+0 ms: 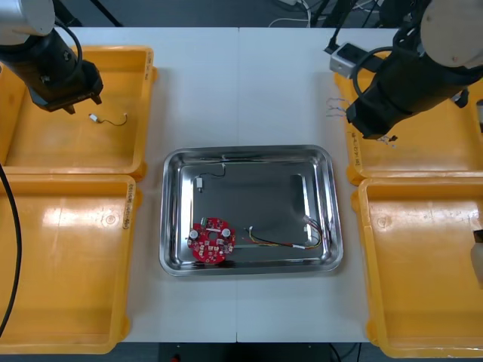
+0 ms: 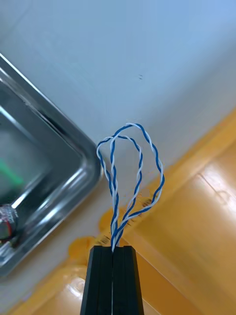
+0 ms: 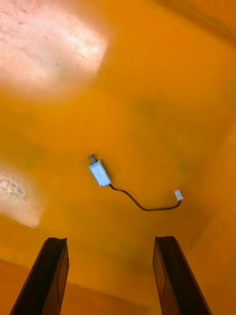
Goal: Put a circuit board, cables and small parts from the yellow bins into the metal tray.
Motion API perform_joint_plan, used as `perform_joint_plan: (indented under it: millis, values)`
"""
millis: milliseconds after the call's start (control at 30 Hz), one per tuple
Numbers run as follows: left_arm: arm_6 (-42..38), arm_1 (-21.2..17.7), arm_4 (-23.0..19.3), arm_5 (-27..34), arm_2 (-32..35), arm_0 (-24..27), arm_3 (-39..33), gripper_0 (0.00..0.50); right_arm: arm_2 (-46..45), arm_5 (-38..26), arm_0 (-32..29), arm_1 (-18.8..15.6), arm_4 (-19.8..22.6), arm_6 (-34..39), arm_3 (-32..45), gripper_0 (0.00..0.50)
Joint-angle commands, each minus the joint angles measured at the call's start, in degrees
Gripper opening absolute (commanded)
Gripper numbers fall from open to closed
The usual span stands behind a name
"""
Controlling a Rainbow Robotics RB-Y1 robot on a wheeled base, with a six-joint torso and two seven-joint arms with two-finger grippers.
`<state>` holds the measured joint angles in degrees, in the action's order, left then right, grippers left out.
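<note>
R gripper (image 2: 112, 248) clamped tight on the twisted blue and white cable (image 2: 139, 167), its loop sticking out past the tips, over the rim of the far right yellow bin (image 1: 430, 151), near the metal tray (image 1: 172, 226). L gripper (image 3: 110, 241) hovers, fingers apart, above a small metal part (image 3: 100, 173) w/ black cable (image 3: 142, 207) in the far left yellow bin (image 1: 60, 147). Circuit board (image 1: 213, 240) sits in tray's near-left corner.

- Rectangular metal tray (image 1: 172, 226): bare, shiny, mirror-smooth.
- Yellow plastic bins (image 1: 68, 264): glossy, smooth.
- Twisted blue and white cable (image 2: 116, 231): smooth plastic sheath.
- Light table (image 1: 249, 90): matt.
</note>
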<state>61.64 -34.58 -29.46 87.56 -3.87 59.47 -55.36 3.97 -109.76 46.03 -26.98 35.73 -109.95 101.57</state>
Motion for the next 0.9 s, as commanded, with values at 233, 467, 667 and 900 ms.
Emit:
perform_joint_plan:
  millis: [233,467,667,900]
  values:
    - [-8.29,-0.75,1.59,-8.63,4.22,5.21,9.39,0.5,6.14,-0.24,0.72,6.15,-0.14,-10.46,1.7,0.0]
    - [-12.43,0.21,2.21,-11.8,2.38,5.21,11.68,0.5,11.14,1.74,0.72,8.43,-3.13,-17.58,1.61,0.0]
    - [-12.51,1.09,1.77,-14.96,1.23,5.21,13.7,0.5,16.95,6.49,0.64,9.4,-4.97,-23.64,-1.38,0.0]
    - [-12.51,2.32,1.42,-17.16,0.44,5.21,15.28,0.5,20.81,10.71,-0.59,9.4,-6.82,-26.28,-3.57,0.0]
